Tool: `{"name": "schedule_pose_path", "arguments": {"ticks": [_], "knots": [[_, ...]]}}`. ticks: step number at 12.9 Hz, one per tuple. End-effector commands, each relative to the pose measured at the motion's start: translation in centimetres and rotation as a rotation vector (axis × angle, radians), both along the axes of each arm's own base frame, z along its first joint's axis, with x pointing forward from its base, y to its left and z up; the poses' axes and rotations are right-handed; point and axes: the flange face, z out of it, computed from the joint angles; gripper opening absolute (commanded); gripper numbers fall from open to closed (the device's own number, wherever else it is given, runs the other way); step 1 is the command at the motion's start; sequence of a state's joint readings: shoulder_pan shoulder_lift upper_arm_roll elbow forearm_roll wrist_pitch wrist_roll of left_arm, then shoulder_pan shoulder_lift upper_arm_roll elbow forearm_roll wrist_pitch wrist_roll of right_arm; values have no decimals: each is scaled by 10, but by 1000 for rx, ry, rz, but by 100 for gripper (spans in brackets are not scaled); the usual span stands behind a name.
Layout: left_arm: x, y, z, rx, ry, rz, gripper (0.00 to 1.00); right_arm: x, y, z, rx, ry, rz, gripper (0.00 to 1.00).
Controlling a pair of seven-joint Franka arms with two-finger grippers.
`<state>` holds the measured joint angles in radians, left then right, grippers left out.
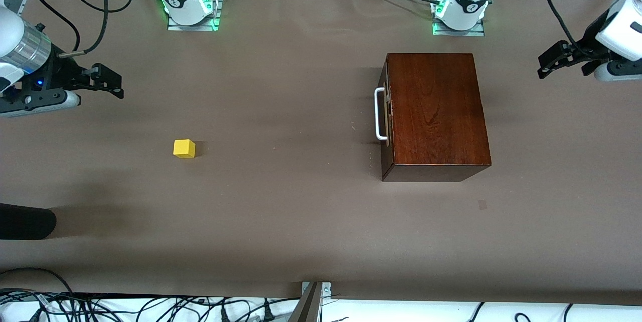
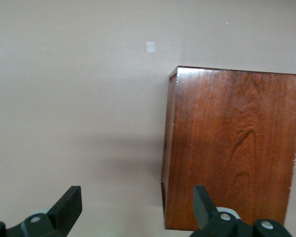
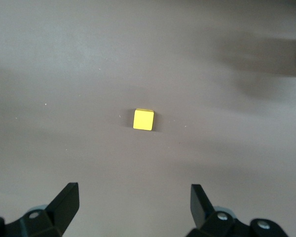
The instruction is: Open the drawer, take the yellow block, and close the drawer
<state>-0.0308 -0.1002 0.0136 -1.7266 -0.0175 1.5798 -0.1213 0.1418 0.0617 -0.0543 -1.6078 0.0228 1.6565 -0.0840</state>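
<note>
The dark reddish-brown wooden box (image 1: pixel 437 111) stands on the table toward the left arm's end; its drawer (image 1: pixel 387 111) is shut, the white bar handle (image 1: pixel 379 114) facing the right arm's end. The box also shows in the left wrist view (image 2: pixel 234 148). The yellow block (image 1: pixel 184 148) lies on the bare table toward the right arm's end, and shows in the right wrist view (image 3: pixel 143 119). My left gripper (image 1: pixel 544 66) is open and empty, raised near the left arm's end, off the box's side. My right gripper (image 1: pixel 113 84) is open and empty, raised at the right arm's end.
The table is covered by a brown cloth (image 1: pixel 281 201). A dark rounded object (image 1: pixel 25 221) lies at the table's edge at the right arm's end, nearer the front camera. Cables hang along the front edge (image 1: pixel 150 307).
</note>
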Motion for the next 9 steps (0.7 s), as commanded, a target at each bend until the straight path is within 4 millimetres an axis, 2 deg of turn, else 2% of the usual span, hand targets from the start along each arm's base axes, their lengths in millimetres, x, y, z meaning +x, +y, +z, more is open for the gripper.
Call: {"name": "schedule_pose_path", "arguments": {"ticks": [1,4,9], "knots": [[0,1,0,-18,-14,-1,100,3,-2,6,-4,-4,-7,100],[18,0,3,-18,-23,-48,100,2,-2,5,-4,-3,-7,100],[20,0,2,-10,-19,-50,100,2,-2,5,-4,-3,-7,100]]}}
